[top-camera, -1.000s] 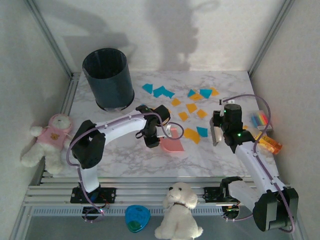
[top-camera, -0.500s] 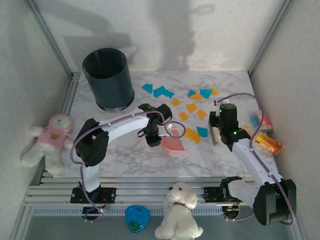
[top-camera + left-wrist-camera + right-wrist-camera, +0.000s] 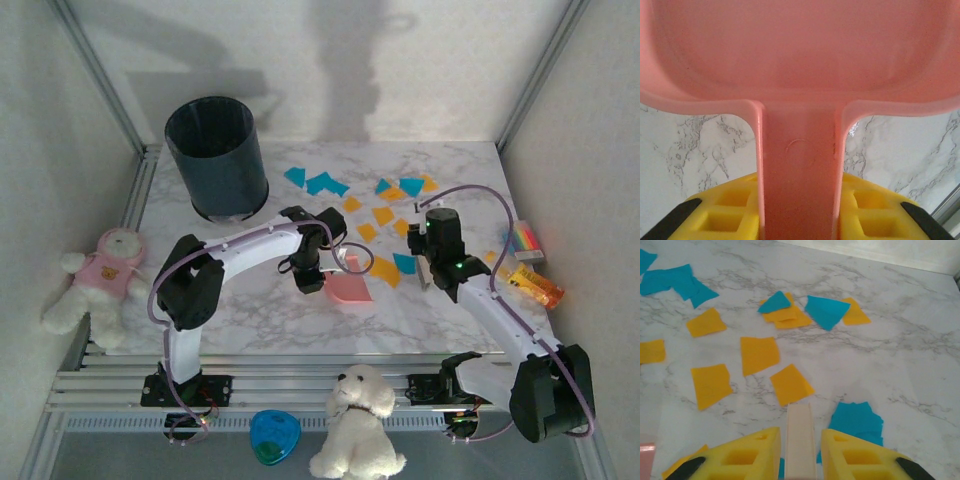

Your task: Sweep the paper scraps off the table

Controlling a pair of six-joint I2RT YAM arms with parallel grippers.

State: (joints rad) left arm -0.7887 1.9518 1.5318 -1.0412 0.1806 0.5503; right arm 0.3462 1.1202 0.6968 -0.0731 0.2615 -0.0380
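Observation:
Orange-yellow and teal paper scraps (image 3: 383, 215) lie scattered over the far middle of the marble table (image 3: 250, 310). In the right wrist view, an orange scrap (image 3: 791, 384) and a teal one (image 3: 856, 421) lie just ahead of the fingers. My right gripper (image 3: 429, 262) (image 3: 800, 450) is shut on a cream handle (image 3: 800, 435), right beside the scraps. My left gripper (image 3: 316, 268) (image 3: 799, 210) is shut on the handle (image 3: 799, 165) of the pink dustpan (image 3: 346, 289) (image 3: 800, 50). The dustpan rests on the table, its mouth near an orange scrap (image 3: 383, 270).
A dark round bin (image 3: 217, 155) stands at the back left. A striped multicoloured block (image 3: 525, 240) and an orange bottle-like toy (image 3: 538, 288) lie at the right edge. Plush toys (image 3: 100, 278) (image 3: 358, 420) sit off the table, by the metal rails.
My right gripper has moved left and away from the table's right edge, closer to the scraps, still holding the cream handle. The left gripper and dustpan have shifted slightly right.

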